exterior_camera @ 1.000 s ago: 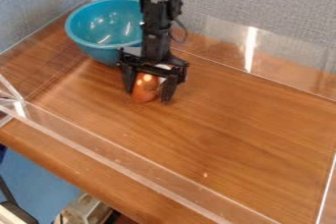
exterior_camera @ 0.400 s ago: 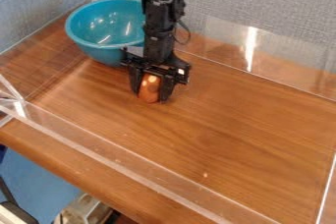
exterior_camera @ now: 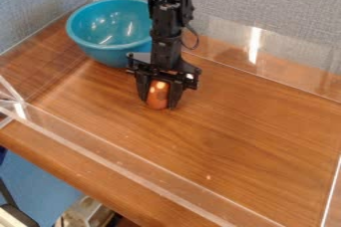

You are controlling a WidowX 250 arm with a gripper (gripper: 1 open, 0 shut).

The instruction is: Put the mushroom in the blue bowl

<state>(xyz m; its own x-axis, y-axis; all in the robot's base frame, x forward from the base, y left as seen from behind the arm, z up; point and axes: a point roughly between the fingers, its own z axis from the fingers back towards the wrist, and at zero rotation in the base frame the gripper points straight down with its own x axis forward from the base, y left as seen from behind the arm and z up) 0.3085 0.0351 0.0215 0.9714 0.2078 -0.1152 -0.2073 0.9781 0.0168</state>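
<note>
A: Camera view, high and off one corner of the bench (exterior_camera: 226, 141). What did you make of the tool (exterior_camera: 162, 97)?

B: It hung straight down from a black arm (exterior_camera: 168, 22), its two dark fingers (exterior_camera: 142, 82) drawn in against the sides of the mushroom (exterior_camera: 160, 95). So it was pinching the mushroom, one finger on each flank, with the orange-brown cap showing between them.

A: Was the mushroom off the wood?

B: I could not tell. Its underside sat right at the bench surface, and the fingers hid the edges. The stem was not clear to me either; I saw a pale spot on the cap and little more.

A: And the blue bowl (exterior_camera: 94, 32)?

B: It stood behind and to the left of the tool as the camera saw it, near the back left corner of the bench, upright, its teal hollow facing up. The arm crossed in front of its right rim. The mushroom was outside the bowl, near it but apart from it, on the open wood.

A: Anything around the bench?

B: A clear plastic wall (exterior_camera: 280, 57) ran along its edges, seen best at the back right and along the near side. Grey fabric stood behind the bowl. The wood was brown and glossy, with light reflected off it near the tool.
</note>
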